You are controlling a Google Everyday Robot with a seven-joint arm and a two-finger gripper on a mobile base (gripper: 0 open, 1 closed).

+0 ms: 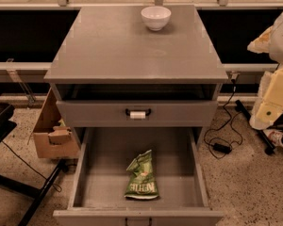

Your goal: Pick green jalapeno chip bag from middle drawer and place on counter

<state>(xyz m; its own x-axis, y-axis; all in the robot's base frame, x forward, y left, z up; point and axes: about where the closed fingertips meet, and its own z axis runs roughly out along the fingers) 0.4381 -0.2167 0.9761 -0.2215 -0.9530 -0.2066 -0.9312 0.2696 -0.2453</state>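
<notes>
**Bag in the drawer, not yet picked**

The green jalapeno chip bag (pixel 141 175) lies flat on the floor of the open middle drawer (pixel 108 166), roughly centred and close to the near wall, pinched top pointing far. The gripper (pixel 269 109) sits at the right edge beside the cabinet, well apart from the bag. It's open.

Handling guess: light, soft, crinkly foil, slippery, chips crush easily. Pinch the crumpled top, low force. On the counter (pixel 132 51), place nearer than the white bowl (pixel 155 17).
</notes>
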